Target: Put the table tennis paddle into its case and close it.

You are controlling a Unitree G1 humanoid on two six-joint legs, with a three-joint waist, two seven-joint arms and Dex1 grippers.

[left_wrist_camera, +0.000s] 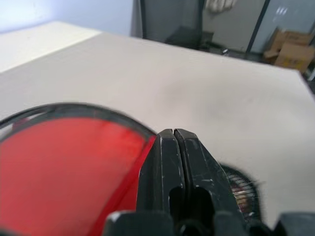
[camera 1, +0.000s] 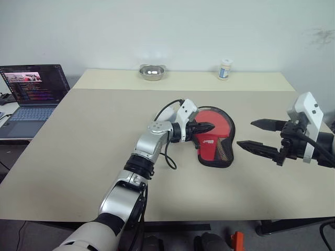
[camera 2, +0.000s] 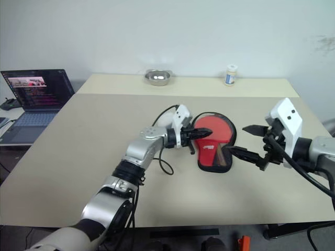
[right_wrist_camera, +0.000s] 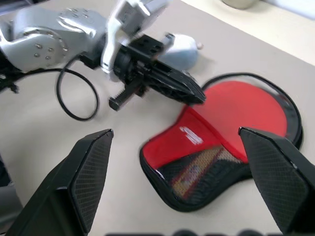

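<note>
Left end effector (camera 1: 208,127), clenched empty, hovers over the case (camera 1: 215,141), paddle (right_wrist_camera: 236,110) inside, mid-desk (camera 1: 94,136). Right end effector (camera 1: 257,136) gapes beside. Best pinch the zip pull, then drag along the rim.

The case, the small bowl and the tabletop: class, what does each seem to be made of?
The case: seemingly soft fabric, matte red with black trim and a black mesh pocket; the weave shows.
The small bowl: likely polished metal; silvery, with bright reflections.
The tabletop: smooth matte beige, perhaps laminate; the material underneath cannot be told.
</note>
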